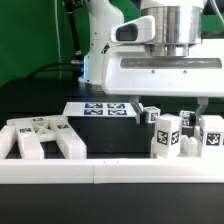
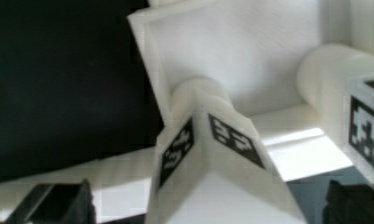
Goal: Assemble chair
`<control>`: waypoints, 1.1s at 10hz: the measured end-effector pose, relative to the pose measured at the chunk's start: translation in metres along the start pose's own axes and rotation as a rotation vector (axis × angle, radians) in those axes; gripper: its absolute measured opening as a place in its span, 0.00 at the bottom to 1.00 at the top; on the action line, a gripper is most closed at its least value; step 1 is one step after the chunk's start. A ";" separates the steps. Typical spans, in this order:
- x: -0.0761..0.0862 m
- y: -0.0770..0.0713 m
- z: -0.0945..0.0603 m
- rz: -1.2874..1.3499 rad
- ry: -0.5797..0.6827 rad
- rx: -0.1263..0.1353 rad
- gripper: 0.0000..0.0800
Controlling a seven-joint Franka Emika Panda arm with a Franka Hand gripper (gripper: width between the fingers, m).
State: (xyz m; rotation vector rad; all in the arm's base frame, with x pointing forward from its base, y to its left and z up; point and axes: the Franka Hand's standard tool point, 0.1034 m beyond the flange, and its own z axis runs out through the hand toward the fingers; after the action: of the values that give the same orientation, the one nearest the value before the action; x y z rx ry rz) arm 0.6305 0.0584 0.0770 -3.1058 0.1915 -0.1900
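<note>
Jaws wide apart and gripping nothing, their fingers (image 1: 134,101) hanging over the cluster of tagged square posts (image 1: 166,136) on the exterior view's right. Nearest us, a long white border rail (image 1: 110,172) runs across the black worktop (image 1: 30,100). Just behind it, on the exterior view's left, the chair's slab parts (image 1: 40,136) lie flat, tags up. Across on the right those posts stand upright, close together. Farther back, the marker board (image 1: 100,108) lies flat. Wrist view: one tagged post (image 2: 210,150) sits close under the lens, corner edge toward it, another tagged part (image 2: 358,115) just beside.
</note>
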 end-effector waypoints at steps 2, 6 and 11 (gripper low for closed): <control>0.000 0.000 0.000 -0.196 0.002 -0.005 0.81; 0.001 0.005 0.000 -0.488 -0.001 -0.018 0.81; 0.001 0.005 0.000 -0.490 -0.001 -0.018 0.36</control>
State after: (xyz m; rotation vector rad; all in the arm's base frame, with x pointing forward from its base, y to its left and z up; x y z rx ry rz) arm 0.6312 0.0534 0.0767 -3.1067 -0.5753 -0.1935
